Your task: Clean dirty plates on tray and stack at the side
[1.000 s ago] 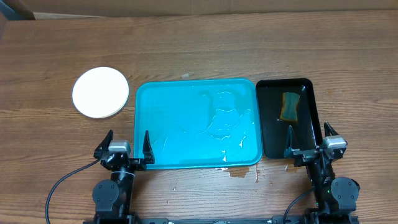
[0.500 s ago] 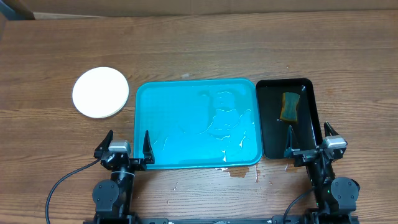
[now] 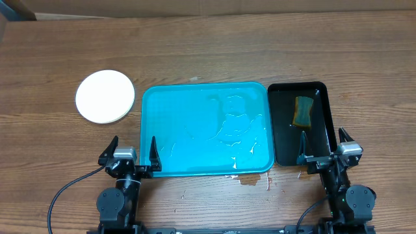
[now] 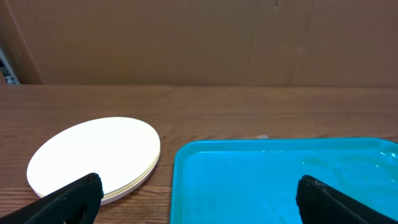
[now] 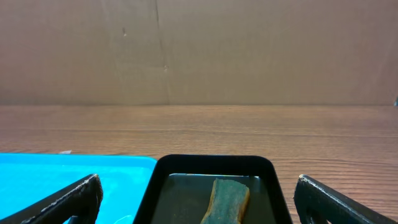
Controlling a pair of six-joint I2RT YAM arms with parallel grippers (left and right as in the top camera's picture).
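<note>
The plates (image 3: 104,96) lie in one stack on the wood left of the turquoise tray (image 3: 175,130), a white one on top; the left wrist view shows the stack (image 4: 93,158) with a pale yellow-green edge beneath. The tray (image 4: 249,180) holds only water streaks. My left gripper (image 3: 130,154) is open and empty at the tray's near left corner. My right gripper (image 3: 324,148) is open and empty at the near end of the black tray.
A narrow black tray (image 3: 279,130) stands right of the turquoise one, with a green-and-yellow sponge (image 3: 303,111) lying in it, seen also in the right wrist view (image 5: 225,200). A small brown spill (image 3: 250,180) marks the table by the tray's near edge.
</note>
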